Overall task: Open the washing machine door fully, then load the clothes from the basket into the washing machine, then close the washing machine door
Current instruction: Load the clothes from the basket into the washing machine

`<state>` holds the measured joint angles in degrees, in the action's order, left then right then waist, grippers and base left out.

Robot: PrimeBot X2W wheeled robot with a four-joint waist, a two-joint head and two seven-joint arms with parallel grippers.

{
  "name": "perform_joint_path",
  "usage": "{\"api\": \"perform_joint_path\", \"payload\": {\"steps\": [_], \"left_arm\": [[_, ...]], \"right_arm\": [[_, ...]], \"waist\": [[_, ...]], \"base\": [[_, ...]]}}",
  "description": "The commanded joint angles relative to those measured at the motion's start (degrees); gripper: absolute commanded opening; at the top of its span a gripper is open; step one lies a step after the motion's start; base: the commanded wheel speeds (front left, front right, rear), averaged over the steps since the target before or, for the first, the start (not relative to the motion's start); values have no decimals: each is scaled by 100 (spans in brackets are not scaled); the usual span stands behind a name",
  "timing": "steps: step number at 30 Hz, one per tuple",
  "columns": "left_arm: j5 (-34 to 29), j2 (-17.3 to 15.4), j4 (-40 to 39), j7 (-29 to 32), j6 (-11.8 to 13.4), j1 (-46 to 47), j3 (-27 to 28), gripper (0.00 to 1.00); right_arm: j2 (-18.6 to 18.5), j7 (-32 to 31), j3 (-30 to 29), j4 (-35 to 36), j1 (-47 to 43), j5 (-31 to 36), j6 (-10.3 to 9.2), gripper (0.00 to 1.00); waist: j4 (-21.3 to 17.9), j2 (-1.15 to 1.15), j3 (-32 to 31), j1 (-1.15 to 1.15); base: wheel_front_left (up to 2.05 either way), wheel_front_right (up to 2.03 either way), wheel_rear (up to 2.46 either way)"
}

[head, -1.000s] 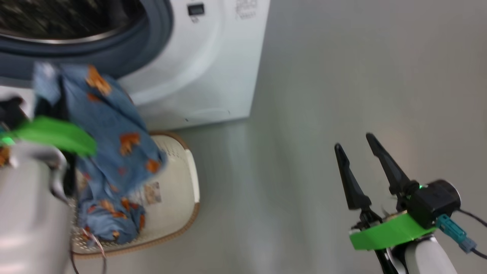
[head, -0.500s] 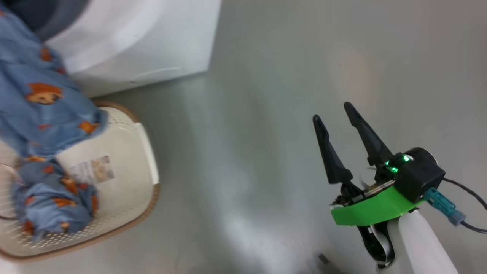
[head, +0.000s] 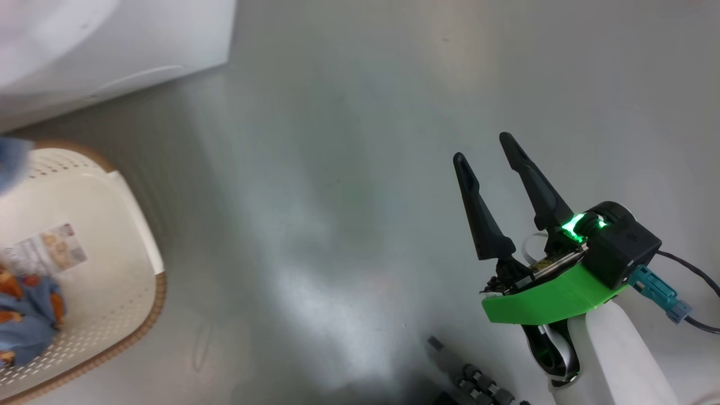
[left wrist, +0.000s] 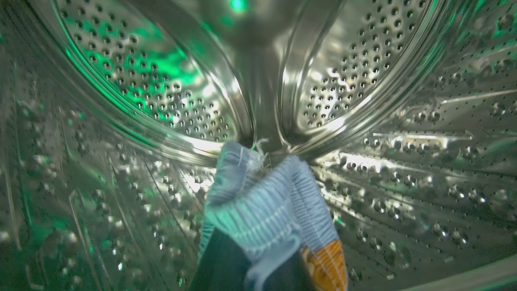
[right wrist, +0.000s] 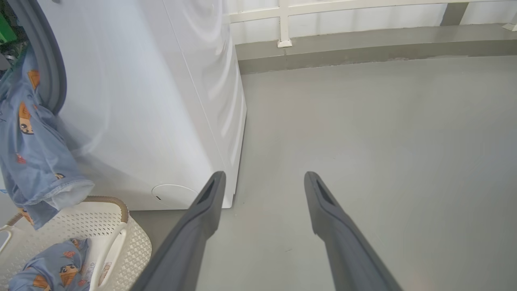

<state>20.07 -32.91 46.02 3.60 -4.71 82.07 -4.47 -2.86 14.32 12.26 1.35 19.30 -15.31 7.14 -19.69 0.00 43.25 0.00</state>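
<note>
Smooth grey floor with a soft sheen spreads across the head view, and in the right wrist view it runs back to a low grey kerb under a white panelled wall. One white washing machine stands on it at the left, with a round flap low on its front. One cream basket with perforated sides and a brown rim sits on the floor just in front of the machine, a label sticker on its bottom. There are two pieces of blue printed clothes. One lies bunched in the basket. The other hangs lengthwise, top to bottom, out of the machine's opening past the grey gasket; its lower end dangles just above the basket rim. Whether it touches the rim cannot be told. Inside the steel drum, lit green, the upper end of that piece is bunched over the left gripper, whose dark fingers look clamped on the cloth. The right gripper hangs over bare floor well to the right of the machine. Its two fingers are spread apart with nothing between them, pointing up and away in the head view.
</note>
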Motion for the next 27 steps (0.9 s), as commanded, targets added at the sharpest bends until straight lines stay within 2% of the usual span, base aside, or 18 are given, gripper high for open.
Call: {"api": "perform_joint_path", "payload": {"steps": [1, 8, 11, 17, 27], "left_arm": [[-94, -370, -213, -139, 74, 183, 29, 0], [-550, -537, -272, -1435, 283, 842, -149, 0], [-654, -539, -312, -1733, 342, 1045, -180, 0], [-513, -432, 226, -1746, 223, 872, -186, 0], [-236, -180, 1005, -1187, 126, 717, -224, 0]], "right_arm": [[-1, 67, 129, 144, -55, -90, 35, 100], [-1, 67, 148, 176, -44, -117, 35, 100], [-1, 67, 155, 199, -42, -94, 35, 100], [-1, 67, 137, 248, -27, -63, 35, 100], [-1, 68, 112, 214, 51, 4, 35, 100]], "waist": [[-146, 0, 149, 0], [-188, 0, 214, 0], [-168, 0, 251, 0], [-70, 0, 328, 0], [118, 0, 322, 0]], "base": [[0, 0, 0], [0, 0, 0], [0, 0, 0], [0, 0, 0], [0, 0, 0]]}}
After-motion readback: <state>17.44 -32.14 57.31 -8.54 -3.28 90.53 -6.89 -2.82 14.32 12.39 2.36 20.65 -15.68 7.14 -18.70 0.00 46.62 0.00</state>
